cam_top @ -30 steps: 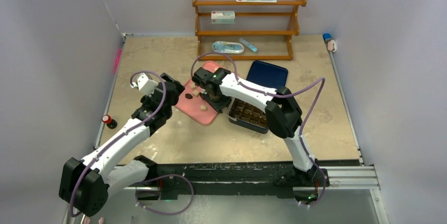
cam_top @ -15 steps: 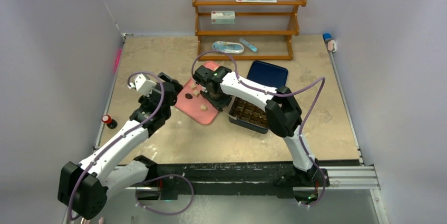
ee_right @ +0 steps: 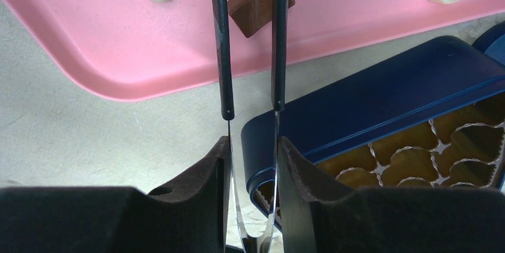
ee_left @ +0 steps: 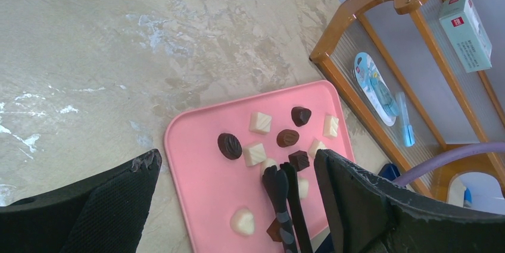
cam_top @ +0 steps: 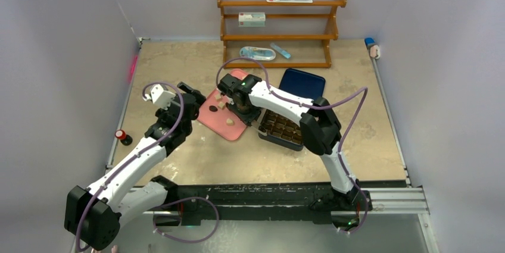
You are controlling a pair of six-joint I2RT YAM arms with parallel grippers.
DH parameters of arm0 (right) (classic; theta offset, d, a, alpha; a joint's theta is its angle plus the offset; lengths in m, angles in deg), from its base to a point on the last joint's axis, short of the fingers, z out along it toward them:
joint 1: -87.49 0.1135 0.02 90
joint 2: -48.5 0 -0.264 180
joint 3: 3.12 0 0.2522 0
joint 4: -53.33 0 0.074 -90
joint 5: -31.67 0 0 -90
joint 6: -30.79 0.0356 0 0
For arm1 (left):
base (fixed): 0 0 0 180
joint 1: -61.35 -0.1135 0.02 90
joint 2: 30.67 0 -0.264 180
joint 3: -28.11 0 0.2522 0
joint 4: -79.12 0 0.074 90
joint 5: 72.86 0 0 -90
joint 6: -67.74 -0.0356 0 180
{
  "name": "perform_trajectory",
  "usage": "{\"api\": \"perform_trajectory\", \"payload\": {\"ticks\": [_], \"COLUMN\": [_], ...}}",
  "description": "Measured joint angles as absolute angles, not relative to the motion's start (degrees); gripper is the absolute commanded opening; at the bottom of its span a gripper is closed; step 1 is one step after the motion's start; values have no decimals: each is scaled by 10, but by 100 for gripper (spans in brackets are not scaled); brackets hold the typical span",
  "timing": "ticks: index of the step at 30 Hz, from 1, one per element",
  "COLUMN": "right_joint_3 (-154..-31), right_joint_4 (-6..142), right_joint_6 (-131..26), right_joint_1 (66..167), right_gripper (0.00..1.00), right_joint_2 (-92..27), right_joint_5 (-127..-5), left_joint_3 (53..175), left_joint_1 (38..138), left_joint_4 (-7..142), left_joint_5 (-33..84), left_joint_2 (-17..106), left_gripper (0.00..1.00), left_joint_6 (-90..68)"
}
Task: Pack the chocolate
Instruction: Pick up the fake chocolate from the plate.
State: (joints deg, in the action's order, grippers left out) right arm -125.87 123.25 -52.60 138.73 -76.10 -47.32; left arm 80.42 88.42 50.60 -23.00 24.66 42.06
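Flanking a brown chocolate (ee_right: pixel 251 6): tongs (ee_right: pixel 221 44), mostly unseen from overhead.

No lettering can be read; the red mark on the pale box (ee_left: pixel 467 30) is too blurred.

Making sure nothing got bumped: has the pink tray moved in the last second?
No. The pink tray lies in the same spot, its far corner equally near the wooden shelf.
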Motion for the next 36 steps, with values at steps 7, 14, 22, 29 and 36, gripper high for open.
{"api": "perform_trajectory", "payload": {"ticks": [7, 14, 22, 29, 36], "right_joint_3": [-1258, -1254, -1243, -1248, -1251], "right_joint_4": [1229, 1218, 1214, 1226, 1239], "right_joint_6": [-526, -526, -526, -531, -533], "right_joint_1": [1387, 1387, 1387, 1384, 1357], "right_gripper": [0, 0, 14, 27, 31], "right_joint_2": [-746, -702, -685, -697, -714], "right_joint_5": [-471, -467, -463, -463, -470], "left_joint_3": [804, 804, 809, 817, 821], "left_joint_1": [884, 884, 884, 884, 884], "left_joint_4": [498, 494, 493, 493, 494], "left_joint_5": [-235, -237, -237, -236, -236], "left_joint_2": [247, 247, 250, 261, 261], "left_gripper": [100, 100, 100, 100, 100], "left_joint_6": [420, 420, 420, 415, 405]}}
